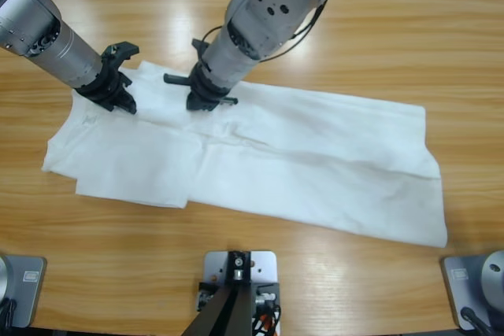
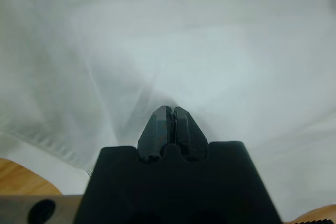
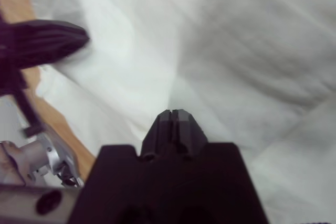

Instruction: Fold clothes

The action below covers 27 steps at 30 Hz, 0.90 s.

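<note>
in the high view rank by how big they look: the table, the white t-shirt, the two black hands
1. Wooden table, largest.
2. White T-shirt.
3. Left hand and right hand: both small and look about alike, so I won't rank them against each other.

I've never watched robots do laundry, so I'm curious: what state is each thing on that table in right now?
T-shirt: lying spread out on the table, wrinkled, its left end doubled over in layers.
Left pincer: shut, pinching the T-shirt near its upper left edge.
Right pincer: shut, pinching the T-shirt along its upper edge, close beside the left pincer.
</note>
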Motion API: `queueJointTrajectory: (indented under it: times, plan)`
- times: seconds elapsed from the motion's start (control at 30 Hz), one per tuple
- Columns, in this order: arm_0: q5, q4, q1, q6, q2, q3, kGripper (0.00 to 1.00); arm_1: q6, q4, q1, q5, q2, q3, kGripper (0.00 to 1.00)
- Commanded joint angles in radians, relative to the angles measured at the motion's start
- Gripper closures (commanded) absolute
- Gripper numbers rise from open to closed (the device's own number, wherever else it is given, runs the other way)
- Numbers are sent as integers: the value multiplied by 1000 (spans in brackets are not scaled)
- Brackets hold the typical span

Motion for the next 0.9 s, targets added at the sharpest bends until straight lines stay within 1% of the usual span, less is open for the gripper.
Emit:
queueJointTrajectory:
  times: [0.03,0.4,0.53,0.57,0.63,0.7,0.77,0.9]
  plan:
    - [-9,-20,8,10,38,29,1000,-10,114,32,-21,73,31,1000]
    - [-8,-24,10,10,31,32,1000,-10,158,43,-69,48,50,1000]
    - [14,5,38,4,-24,34,1000,-18,169,37,-87,27,41,1000]
    - [35,21,49,-1,-32,44,1000,-19,169,33,-90,22,40,1000]
    - [37,13,76,-3,-45,105,1000,-19,173,32,-89,30,40,1000]
    - [35,-3,79,-4,-83,165,1000,-19,180,32,-87,37,44,1000]
    - [31,-4,79,-20,-144,189,1000,-19,181,32,-87,39,45,1000]
    - [1,18,79,-72,-289,149,1000,-19,181,32,-86,39,37,1000]
